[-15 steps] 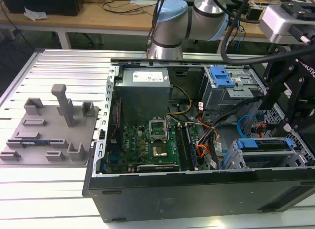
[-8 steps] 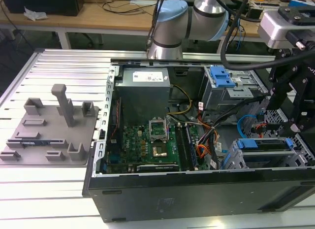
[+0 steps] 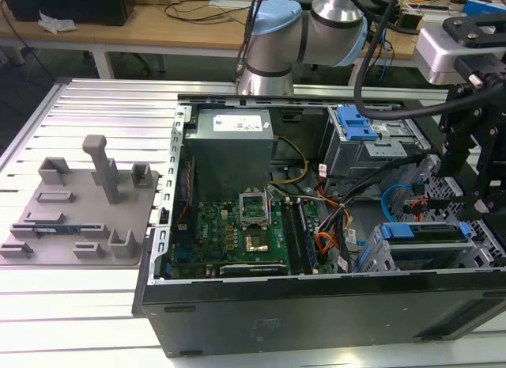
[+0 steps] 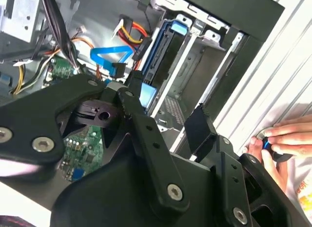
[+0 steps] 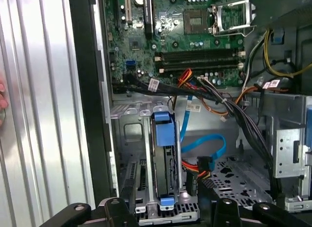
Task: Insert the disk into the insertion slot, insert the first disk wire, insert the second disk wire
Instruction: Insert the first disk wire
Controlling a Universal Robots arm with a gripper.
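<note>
The disk (image 5: 163, 161) is a thin, dark slab in a bright blue caddy, seen edge-on in the first wrist view. It sits inside the grey perforated insertion slot (image 3: 371, 257) at the open computer case's (image 3: 316, 312) corner. A blue ribbon cable (image 5: 207, 141) lies just beside it. The hand (image 4: 167, 102) hovers over the bay with its black fingers spread, gripping nothing.
</note>
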